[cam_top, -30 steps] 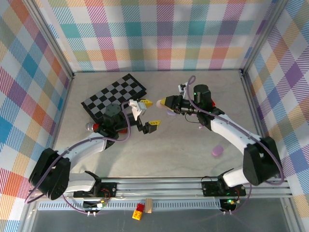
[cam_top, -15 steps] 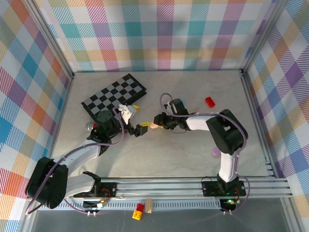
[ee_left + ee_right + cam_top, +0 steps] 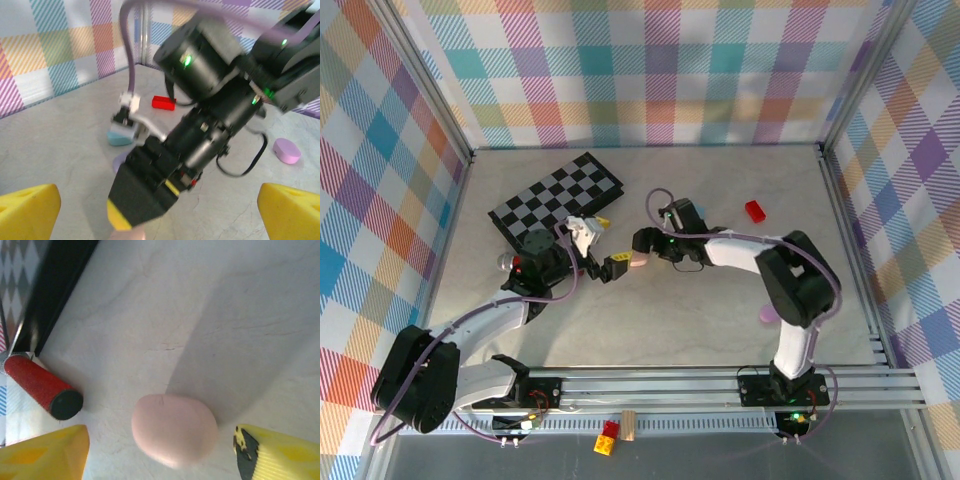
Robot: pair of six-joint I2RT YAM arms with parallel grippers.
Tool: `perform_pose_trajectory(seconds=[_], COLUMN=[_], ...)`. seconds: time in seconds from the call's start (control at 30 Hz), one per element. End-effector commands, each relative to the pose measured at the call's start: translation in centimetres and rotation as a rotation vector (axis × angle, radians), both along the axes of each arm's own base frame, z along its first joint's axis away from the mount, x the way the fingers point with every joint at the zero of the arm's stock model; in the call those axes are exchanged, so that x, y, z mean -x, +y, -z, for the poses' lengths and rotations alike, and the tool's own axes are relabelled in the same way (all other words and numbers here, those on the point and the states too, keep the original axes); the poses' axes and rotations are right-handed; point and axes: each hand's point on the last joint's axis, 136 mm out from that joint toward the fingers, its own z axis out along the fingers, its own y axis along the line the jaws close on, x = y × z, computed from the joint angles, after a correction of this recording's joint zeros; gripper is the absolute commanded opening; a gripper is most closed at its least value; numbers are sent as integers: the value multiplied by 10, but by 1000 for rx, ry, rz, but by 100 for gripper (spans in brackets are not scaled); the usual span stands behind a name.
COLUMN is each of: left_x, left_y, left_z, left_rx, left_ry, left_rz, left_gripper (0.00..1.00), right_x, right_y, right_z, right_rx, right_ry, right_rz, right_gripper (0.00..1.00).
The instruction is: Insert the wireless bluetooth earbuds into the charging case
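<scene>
A closed pink oval charging case (image 3: 174, 430) lies on the table (image 3: 210, 305) between the yellow fingers of my right gripper (image 3: 160, 455), which stands open around it without touching. From above, the pink case (image 3: 638, 262) peeks out under the right gripper (image 3: 636, 252). My left gripper (image 3: 608, 245) is open just to its left, pointed at the right one. In the left wrist view the left gripper (image 3: 160, 215) frames the right arm's black finger, with a teal case (image 3: 121, 135) and a purple case (image 3: 286, 150) behind. I cannot make out any earbuds.
A checkerboard (image 3: 558, 195) lies at the back left, and a red cylinder with a black end (image 3: 42, 387) rests beside it. A red block (image 3: 756, 210) sits at the back right. The purple case (image 3: 770, 314) lies on the right. Plaid walls enclose the table.
Over the last second the right arm folded in and dropped its gripper low over the pink case. The left gripper drew back slightly. The right gripper is still moving and opening.
</scene>
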Motion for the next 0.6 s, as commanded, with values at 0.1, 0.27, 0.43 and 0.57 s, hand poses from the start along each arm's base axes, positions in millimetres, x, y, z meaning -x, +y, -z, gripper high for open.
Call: perform_pose_trajectory(seconds=[0.1,0.27,0.43,0.57], left_x=[5,8,9,12], left_y=[-23,-36,-51,-61], left_z=[-1,5,12,13], left_rx=[-30,-29,-25,-11], left_ry=[-13,-5,7,12], left_rz=[42,80,121,149], left_gripper=[100,100,100,100], right_x=[25,84,138,160], right_y=[-113,-216,-267,-283], right_z=[-26,-31,-9,5], right_rx=[388,600,580,490], right_ry=[-94,38,278,389], right_rz=[229,573,747,850], right_gripper=[99,99,100,96])
